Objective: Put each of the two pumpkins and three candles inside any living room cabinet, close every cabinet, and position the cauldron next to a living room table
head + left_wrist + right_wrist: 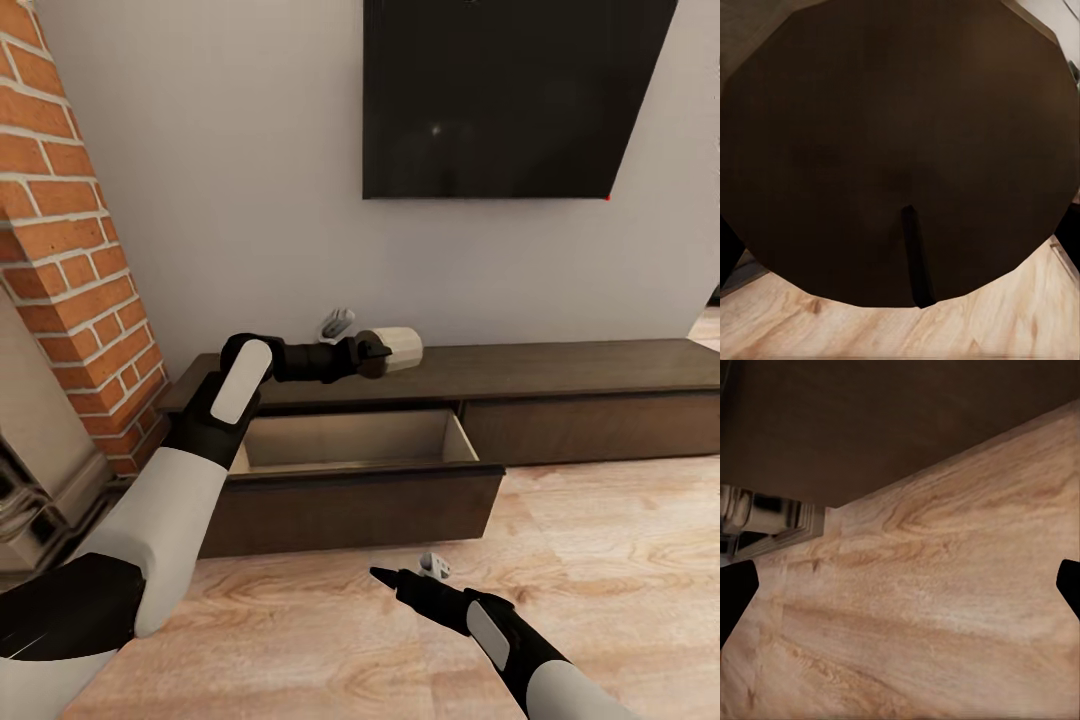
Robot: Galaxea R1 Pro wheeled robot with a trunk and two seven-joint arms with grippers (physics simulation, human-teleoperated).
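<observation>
Above the open cabinet (400, 500), left end effector (372, 357) grips candle (398, 349).

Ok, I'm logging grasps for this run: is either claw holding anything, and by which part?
The left claw holds a candle above the cabinet, gripping one end of it. The right claw is open and holds nothing.

Right wrist cam: light wood plank floor (945, 607) running up to dark-brown cabinet front (885, 420), both black fingertips (735, 592) at opposite frame edges, spread wide, nothing between.
</observation>
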